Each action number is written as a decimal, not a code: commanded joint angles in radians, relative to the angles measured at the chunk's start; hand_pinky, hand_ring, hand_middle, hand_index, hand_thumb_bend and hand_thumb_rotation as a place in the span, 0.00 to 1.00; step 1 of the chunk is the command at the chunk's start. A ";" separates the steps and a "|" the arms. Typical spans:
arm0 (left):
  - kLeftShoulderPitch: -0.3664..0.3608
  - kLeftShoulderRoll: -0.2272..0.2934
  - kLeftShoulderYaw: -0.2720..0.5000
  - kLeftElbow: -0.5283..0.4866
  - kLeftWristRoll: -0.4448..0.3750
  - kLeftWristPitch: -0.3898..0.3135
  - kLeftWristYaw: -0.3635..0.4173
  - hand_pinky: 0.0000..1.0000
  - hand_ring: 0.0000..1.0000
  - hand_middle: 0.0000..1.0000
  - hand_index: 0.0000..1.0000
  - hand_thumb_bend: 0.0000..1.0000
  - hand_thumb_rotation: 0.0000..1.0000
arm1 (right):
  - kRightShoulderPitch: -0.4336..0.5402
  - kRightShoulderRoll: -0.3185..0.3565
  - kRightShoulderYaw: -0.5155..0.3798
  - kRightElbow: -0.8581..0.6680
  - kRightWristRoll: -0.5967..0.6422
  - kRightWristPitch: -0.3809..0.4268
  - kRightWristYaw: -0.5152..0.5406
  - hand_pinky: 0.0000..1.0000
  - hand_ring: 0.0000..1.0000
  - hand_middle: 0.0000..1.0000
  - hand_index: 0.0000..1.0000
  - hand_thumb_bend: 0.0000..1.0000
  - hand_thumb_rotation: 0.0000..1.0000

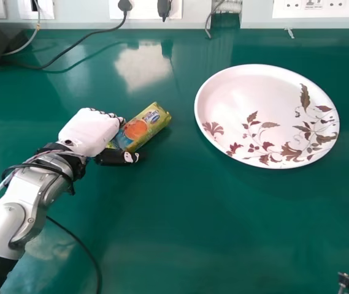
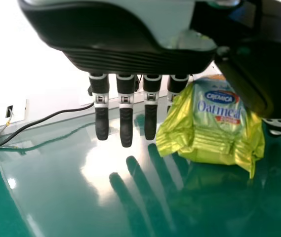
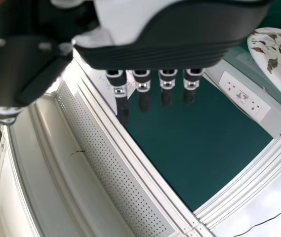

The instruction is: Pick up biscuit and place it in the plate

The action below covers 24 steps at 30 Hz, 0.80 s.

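The yellow-green foil biscuit packet [image 1: 140,127] slants far-right from the white-and-black left hand [image 1: 90,131], between thumb and straight fingers (these stand apart).

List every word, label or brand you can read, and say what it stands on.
"CREMICA": blue oval on the biscuit packet.
"Oatmeal": same packet, below the oval.
Red label under "Oatmeal": too small to read.
Marks on the white surface by the right hand: too small to read.
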 commanded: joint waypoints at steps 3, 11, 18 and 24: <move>0.022 0.004 -0.020 0.013 0.001 0.000 -0.027 0.65 0.68 0.77 0.76 0.87 0.26 | 0.004 0.048 0.001 -0.022 0.000 0.000 -0.013 0.98 1.00 1.00 0.88 1.00 0.22; 0.023 0.001 -0.017 0.018 -0.010 0.001 -0.025 0.52 0.61 0.73 0.73 0.76 0.19 | -0.001 0.047 0.009 -0.036 -0.014 0.003 -0.035 0.99 1.00 1.00 0.88 1.00 0.22; 0.025 0.005 -0.016 0.015 -0.016 -0.003 -0.024 0.47 0.58 0.69 0.71 0.67 0.14 | -0.001 0.055 0.017 -0.041 -0.020 -0.001 -0.056 0.99 1.00 1.00 0.88 1.00 0.22; 0.022 0.007 -0.015 0.014 -0.018 -0.003 -0.026 0.45 0.55 0.67 0.69 0.64 0.09 | -0.005 0.055 0.017 -0.032 -0.011 -0.006 -0.060 1.00 1.00 1.00 0.88 1.00 0.21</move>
